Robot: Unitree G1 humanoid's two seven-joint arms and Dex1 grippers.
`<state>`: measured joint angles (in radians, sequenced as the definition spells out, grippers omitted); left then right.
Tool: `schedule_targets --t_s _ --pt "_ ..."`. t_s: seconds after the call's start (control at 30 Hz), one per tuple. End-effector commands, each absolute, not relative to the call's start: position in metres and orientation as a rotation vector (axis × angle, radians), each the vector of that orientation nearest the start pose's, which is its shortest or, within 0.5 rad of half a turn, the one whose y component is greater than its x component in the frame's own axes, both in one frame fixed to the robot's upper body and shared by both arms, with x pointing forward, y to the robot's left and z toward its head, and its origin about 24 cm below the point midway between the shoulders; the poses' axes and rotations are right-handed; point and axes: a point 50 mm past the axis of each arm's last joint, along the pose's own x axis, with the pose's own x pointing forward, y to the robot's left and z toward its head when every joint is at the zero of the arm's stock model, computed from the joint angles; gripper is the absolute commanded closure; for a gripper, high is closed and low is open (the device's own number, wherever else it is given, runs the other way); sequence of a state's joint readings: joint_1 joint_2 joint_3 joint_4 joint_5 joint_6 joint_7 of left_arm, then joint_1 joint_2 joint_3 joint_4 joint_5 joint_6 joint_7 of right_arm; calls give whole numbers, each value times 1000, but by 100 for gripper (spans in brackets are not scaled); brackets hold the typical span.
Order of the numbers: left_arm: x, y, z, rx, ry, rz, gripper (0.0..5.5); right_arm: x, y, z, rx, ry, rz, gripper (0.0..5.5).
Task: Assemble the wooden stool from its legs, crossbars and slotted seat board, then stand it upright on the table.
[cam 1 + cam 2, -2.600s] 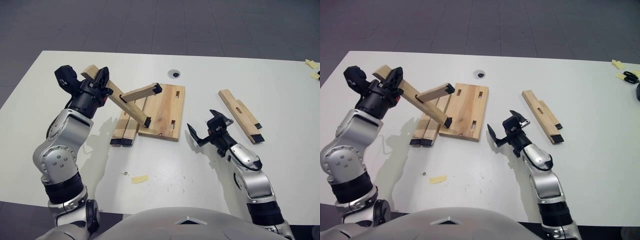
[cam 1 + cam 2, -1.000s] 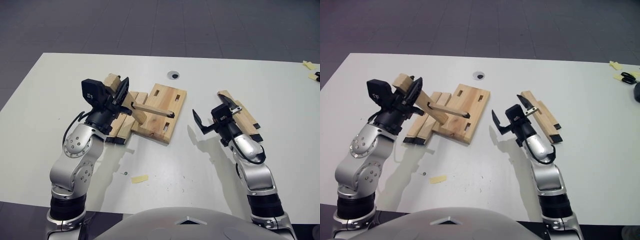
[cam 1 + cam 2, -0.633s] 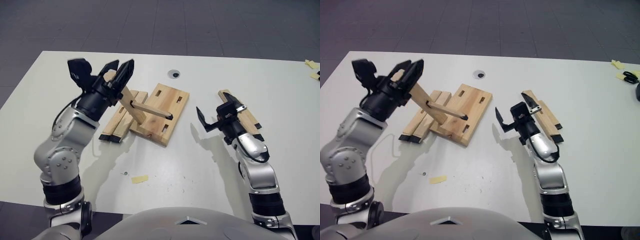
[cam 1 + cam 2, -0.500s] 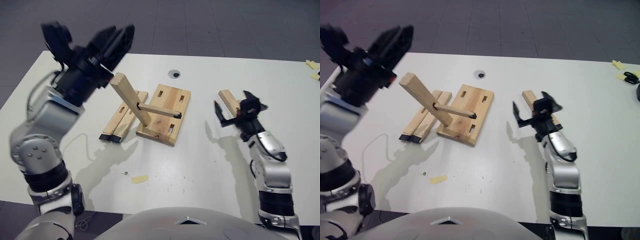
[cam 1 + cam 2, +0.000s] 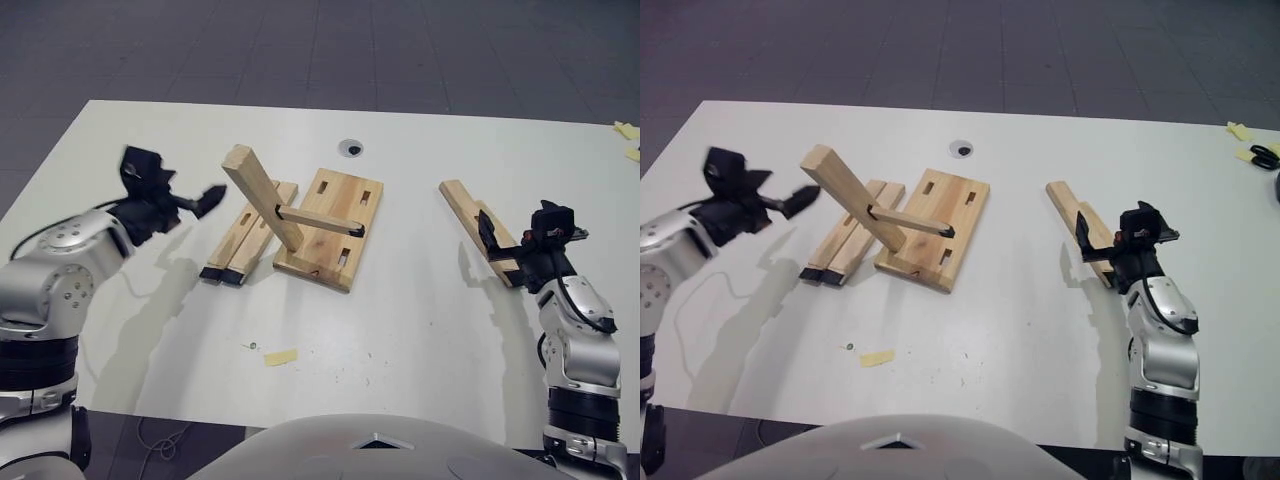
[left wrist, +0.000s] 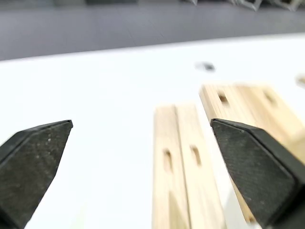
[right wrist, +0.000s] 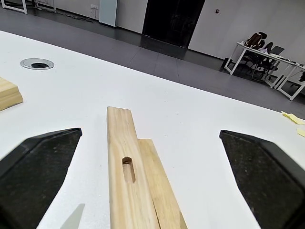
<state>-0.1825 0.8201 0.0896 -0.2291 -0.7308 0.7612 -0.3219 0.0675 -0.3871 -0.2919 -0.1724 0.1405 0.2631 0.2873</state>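
The slotted seat board (image 5: 335,215) is laid flat on the tabletop (image 5: 400,330). One leg (image 5: 255,190) is stuck into it at a tilt. A crossbar (image 5: 320,220) sticks out from that leg, its other end free above the board, and the leg is held up with no help. Two more wooden pieces (image 5: 238,238) are laid flat just beside the board. The left gripper (image 6: 141,125) is held near them, its jaws wide apart with nothing in them. Another pair of pieces (image 7: 125,157) is laid well apart on the right. The right gripper (image 7: 150,136) is held at their near end with its jaws apart, likely so that one can be picked up. Much of the stool is not yet built.
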Motion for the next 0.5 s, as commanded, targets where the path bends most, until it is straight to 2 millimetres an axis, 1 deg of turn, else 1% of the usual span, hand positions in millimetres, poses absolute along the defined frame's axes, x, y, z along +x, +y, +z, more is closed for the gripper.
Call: schedule_targets --t_s 0.03,0.2,0.27,0.5 --pt "260 246 110 206 503 -486 12 236 -264 83 -238 100 12 10" --pt "254 251 81 298 607 -540 12 236 -260 82 -240 99 24 10" --pt "252 253 75 312 625 -541 12 236 -260 80 -246 105 23 10" --pt "263 266 86 321 579 -482 12 234 -256 78 -251 107 34 10"
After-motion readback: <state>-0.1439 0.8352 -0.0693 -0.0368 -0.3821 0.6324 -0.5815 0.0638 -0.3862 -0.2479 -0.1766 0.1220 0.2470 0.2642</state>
